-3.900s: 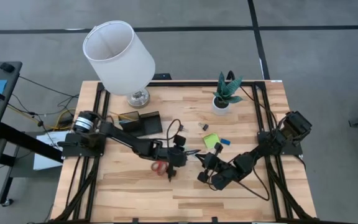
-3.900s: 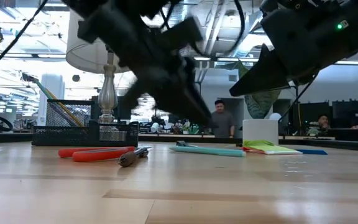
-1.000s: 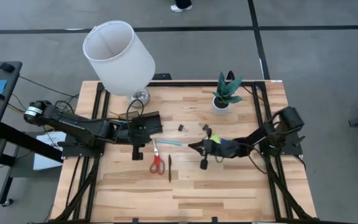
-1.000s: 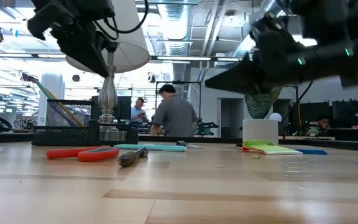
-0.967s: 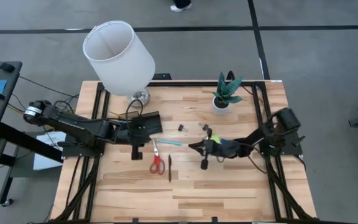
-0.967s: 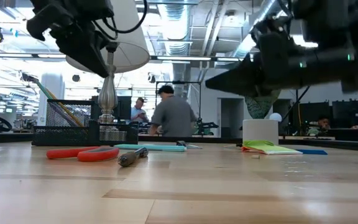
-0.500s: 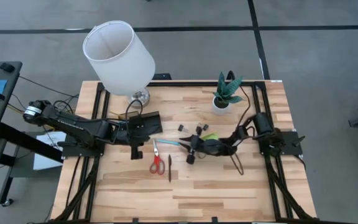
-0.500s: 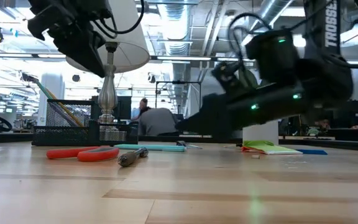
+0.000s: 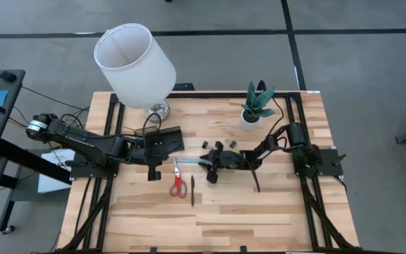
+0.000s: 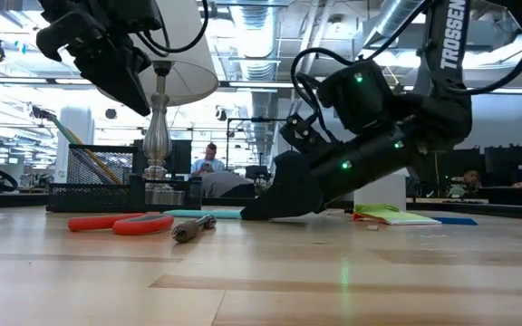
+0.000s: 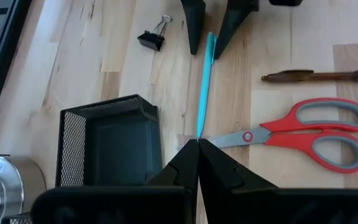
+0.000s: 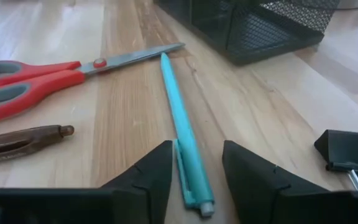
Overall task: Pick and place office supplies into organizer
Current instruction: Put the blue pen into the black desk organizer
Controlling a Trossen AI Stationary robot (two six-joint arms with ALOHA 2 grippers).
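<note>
A light-blue pen [image 9: 189, 162] lies on the table between the black organizer [image 9: 159, 139] and my right gripper [image 9: 204, 164]. That gripper is open and low over the table, a finger on each side of the pen's near end [image 12: 194, 193], not touching it. Red-handled scissors [image 9: 178, 185] and a dark pen [image 9: 192, 190] lie nearer the front. Two black binder clips [image 9: 205, 145] lie behind the gripper. The lime sticky pad [image 10: 388, 215] shows beyond my right arm. My left gripper [image 9: 154, 173] hangs shut over the table beside the organizer.
A white-shaded lamp [image 9: 134, 63] stands at the far left behind the organizer. A small potted plant [image 9: 258, 106] stands at the far right. The front half of the table [image 9: 210, 226] is bare wood. People show in the room beyond the table.
My right gripper has travelled toward the table's left edge and come down from well above the table to the light-blue pen's end. The arm has stretched out low across the table. The pen, scissors and left arm have also moved.
</note>
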